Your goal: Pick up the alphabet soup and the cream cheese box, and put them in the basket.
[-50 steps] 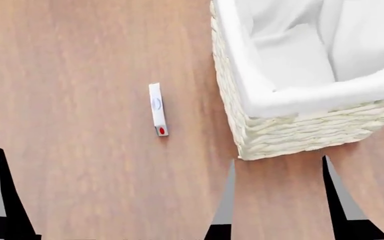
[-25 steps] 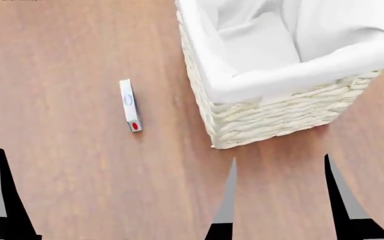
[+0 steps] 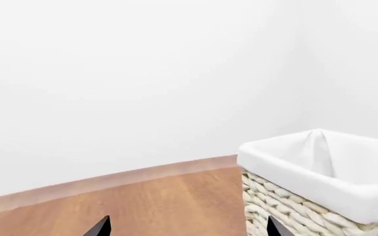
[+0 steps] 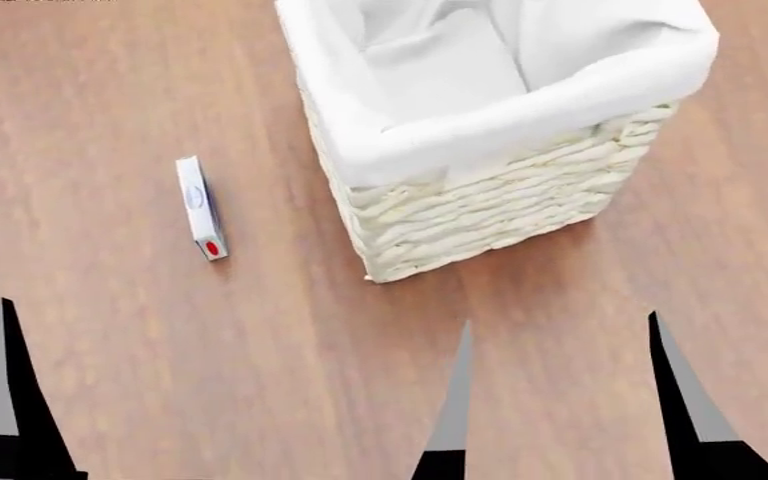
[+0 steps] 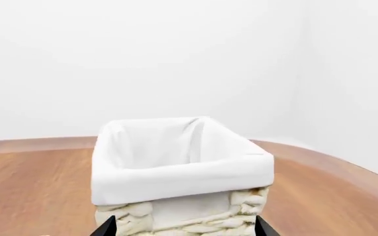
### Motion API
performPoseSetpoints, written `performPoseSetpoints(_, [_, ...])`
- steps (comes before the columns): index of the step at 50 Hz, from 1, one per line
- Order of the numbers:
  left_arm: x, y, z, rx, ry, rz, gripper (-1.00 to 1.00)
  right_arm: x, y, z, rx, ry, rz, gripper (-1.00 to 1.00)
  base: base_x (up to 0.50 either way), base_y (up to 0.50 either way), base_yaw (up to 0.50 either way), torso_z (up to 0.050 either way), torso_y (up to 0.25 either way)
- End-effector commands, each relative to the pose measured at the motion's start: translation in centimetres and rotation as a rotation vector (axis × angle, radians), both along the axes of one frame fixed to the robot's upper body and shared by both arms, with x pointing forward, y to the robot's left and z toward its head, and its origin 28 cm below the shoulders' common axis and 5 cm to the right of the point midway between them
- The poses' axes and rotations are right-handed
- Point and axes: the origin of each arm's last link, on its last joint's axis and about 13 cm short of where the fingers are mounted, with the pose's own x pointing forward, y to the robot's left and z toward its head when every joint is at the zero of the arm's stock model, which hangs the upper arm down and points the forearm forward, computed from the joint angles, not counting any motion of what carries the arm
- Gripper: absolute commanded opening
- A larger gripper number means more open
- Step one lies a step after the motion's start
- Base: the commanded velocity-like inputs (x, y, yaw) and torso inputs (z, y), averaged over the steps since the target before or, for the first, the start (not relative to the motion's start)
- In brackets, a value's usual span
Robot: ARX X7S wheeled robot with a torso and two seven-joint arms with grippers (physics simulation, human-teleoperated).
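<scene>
Right claw [image 4: 558, 400]: two dark tapered fingers are showing at the near edge of the head view, standing well apart with bare wood between them, so the claw is spread wide and is holding nothing; in the right wrist view only the two fingertips [image 5: 105, 227] are peeking in, again far apart. Left claw [image 3: 185, 227]: in its own wrist view two dark fingertips are sitting far apart with nothing between them, so it too is gaping and empty; in the head view only one of its fingers [image 4: 8, 400] is showing, at the near left corner of the picture. Surface: a brown wooden floor [image 4: 291, 350] is carrying everything, and it is meeting plain white walls [image 3: 143, 73] in the wrist views. Cream cheese box [image 4: 200, 208]: a thin white carton with a grey-blue oval and a red dot is lying on the floor, ahead of the left claw and well apart from it, its red-dot end pointing toward the robot; it is resting apart from the basket, to that basket's left. Basket [image 4: 491, 215]: a cream woven wicker basket with a white cloth liner [image 4: 518, 110] folded over its rim is standing upright on the floor ahead of the right claw, turned at a slant so that one corner is pointing toward the robot; the visible part of its lined inside is showing only cloth. Alphabet soup: not appearing in any view.
</scene>
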Motion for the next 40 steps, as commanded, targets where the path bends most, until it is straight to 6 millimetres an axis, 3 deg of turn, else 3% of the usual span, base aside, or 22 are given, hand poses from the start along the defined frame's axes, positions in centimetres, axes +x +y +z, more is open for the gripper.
performPoseSetpoints(1, [-0.1,0.1,0.0,-0.003,-0.001,0.003,1.00,0.0,0.1,0.2,-0.002,-0.004,0.004,1.00,0.00,0.00,-0.17,0.000,0.000])
performPoseSetpoints(13, [-0.1,0.1,0.0,-0.008,-0.003,-0.003,1.00,-0.3,0.3,0.3,-0.017,-0.019,0.001,1.00,0.00,-0.01,-0.03,0.000,0.000])
performPoseSetpoints(29, [-0.1,0.2,-0.3,-0.012,0.000,-0.004,1.00,-2.7,0.4,1.9,-0.042,0.010,-0.008,1.00,0.00,0.00,0.00,0.000,0.000])
performPoseSetpoints(40, [0.0,0.1,-0.6,-0.007,0.006,-0.007,1.00,-3.4,0.0,1.9,-0.053,0.158,-0.046,1.00,0.00,0.00,0.00,0.000,0.000])
